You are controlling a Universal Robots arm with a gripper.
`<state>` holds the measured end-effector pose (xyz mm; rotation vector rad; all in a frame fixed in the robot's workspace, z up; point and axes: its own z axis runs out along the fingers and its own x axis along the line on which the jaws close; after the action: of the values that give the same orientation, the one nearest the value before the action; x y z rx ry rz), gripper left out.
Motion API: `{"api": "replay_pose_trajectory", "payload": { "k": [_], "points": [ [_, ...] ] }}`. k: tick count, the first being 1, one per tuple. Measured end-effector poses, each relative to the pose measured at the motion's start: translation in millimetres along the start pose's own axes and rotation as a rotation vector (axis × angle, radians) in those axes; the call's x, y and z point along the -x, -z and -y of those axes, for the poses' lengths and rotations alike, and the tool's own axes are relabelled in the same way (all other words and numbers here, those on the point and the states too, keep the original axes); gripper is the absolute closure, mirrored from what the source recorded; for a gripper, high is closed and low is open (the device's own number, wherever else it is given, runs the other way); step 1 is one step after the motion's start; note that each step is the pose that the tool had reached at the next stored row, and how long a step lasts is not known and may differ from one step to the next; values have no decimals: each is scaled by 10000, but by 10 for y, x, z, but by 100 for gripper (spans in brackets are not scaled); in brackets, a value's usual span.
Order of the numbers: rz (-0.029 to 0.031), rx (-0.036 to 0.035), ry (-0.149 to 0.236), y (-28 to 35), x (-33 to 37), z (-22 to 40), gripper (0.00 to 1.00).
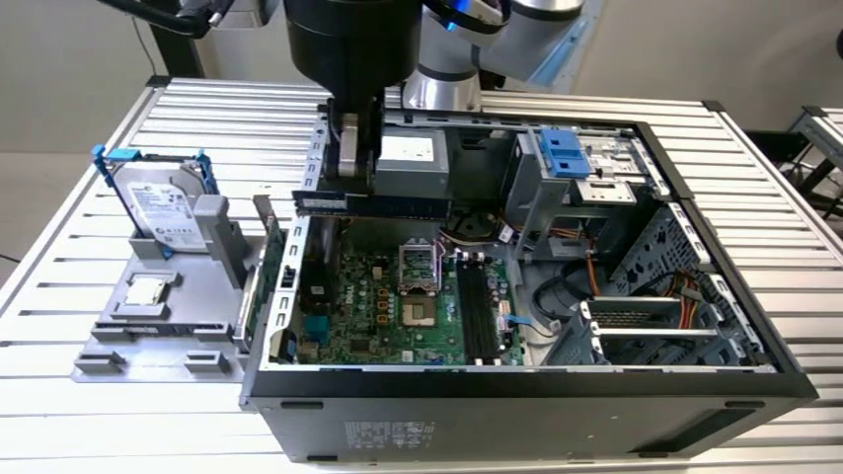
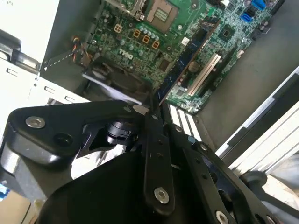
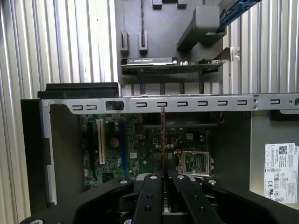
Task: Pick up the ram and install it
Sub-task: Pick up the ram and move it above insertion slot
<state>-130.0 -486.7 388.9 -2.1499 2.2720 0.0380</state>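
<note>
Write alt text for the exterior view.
The gripper holds the ram level above the motherboard of an open computer case. On the exterior view's left, a hard drive in a blue frame stands on a grey fixture.

Single robot arm (image 1: 441,87) stands over the far edge of the open computer case (image 1: 527,410), w/ a thick black wrist (image 1: 353,44) pointing straight down. The gripper (image 1: 358,183) hangs below the wrist, above the case's far side & toward the exterior view's left of it. In both wrist views two black linkage fingers (image 2: 156,154) (image 3: 150,196) converge to a narrow tip, jaws pinched tight on the edge of the ram (image 1: 369,204). In the exterior view the ram sits level, lengthwise across the case, directly under the fingertips.
</note>
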Motion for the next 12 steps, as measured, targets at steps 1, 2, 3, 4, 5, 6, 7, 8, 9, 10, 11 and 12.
{"api": "replay_pose_trajectory", "payload": {
  "k": [1, 2, 3, 4, 5, 6, 7, 8, 9, 10, 11, 12],
  "points": [
    [0, -1, 0, 0, 1, 26, 100],
    [1, -1, -1, 0, 3, 51, 100],
    [-1, 0, -1, 1, 4, 76, 100],
    [-1, 0, 0, 1, 5, 101, 100],
    [0, -1, 0, 1, 7, 126, 100],
    [0, 0, 0, 1, 8, 152, 100],
    [-1, 0, 1, 1, 10, 178, 100],
    [0, 0, 0, 2, 11, 203, 100],
    [1, -1, -1, 1, 13, 229, 100],
    [1, 0, -1, 1, 14, 253, 100],
    [0, 0, 0, 2, 15, 277, 100],
    [0, 0, 0, 2, 17, 301, 100]
  ]
}}
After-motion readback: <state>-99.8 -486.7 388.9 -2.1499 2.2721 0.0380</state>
